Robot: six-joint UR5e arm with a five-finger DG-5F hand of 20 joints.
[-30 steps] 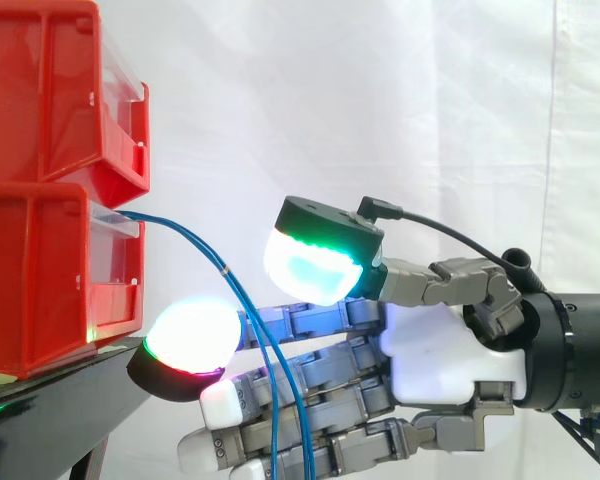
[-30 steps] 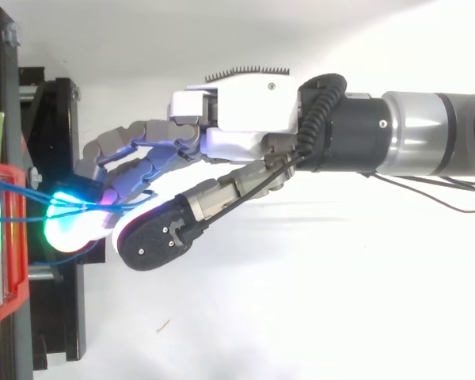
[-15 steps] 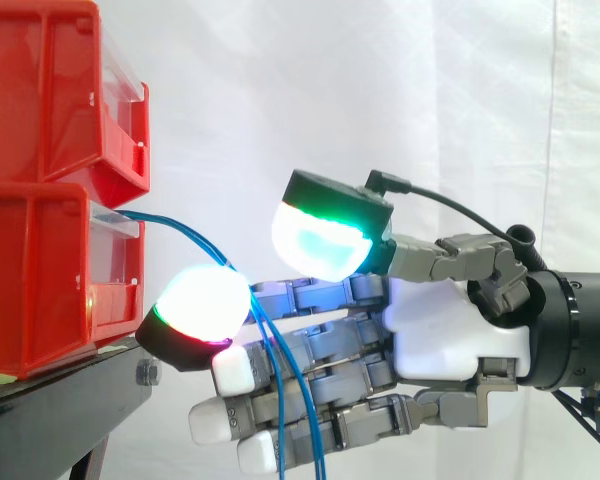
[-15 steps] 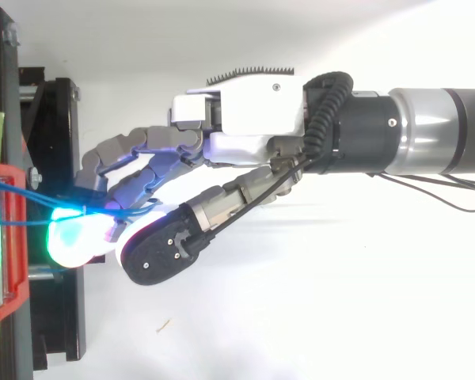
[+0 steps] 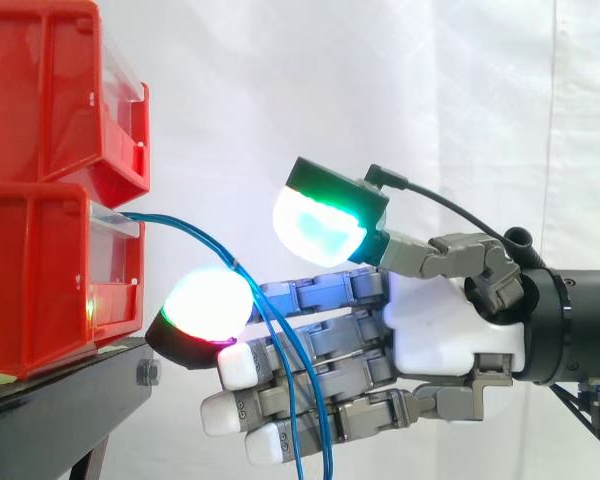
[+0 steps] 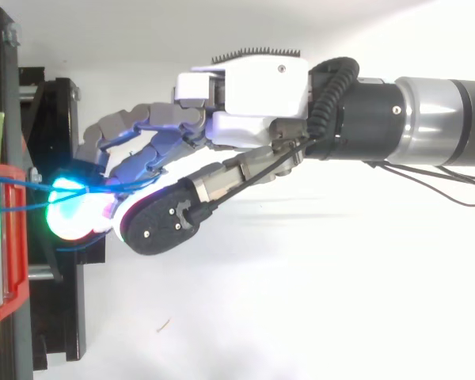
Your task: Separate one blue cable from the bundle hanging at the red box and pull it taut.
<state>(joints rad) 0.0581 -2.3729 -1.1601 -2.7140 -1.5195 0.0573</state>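
Since the fingers [image 5: 320,292] were stretched out rather than clenched, nothing was grasped. The cables [image 5: 198,236] were merely draped across them at mid-frame, seemingly so one could be parted, with the thumb [image 5: 325,225] raised clear. Beyond the hand [image 5: 450,335], the slack cables were led to the box [image 5: 50,270], left.

Robot lab test rig, shown by white curtain [image 5: 460,100] backdrop, stacked red bins [image 5: 50,190], black stand [image 6: 55,317]
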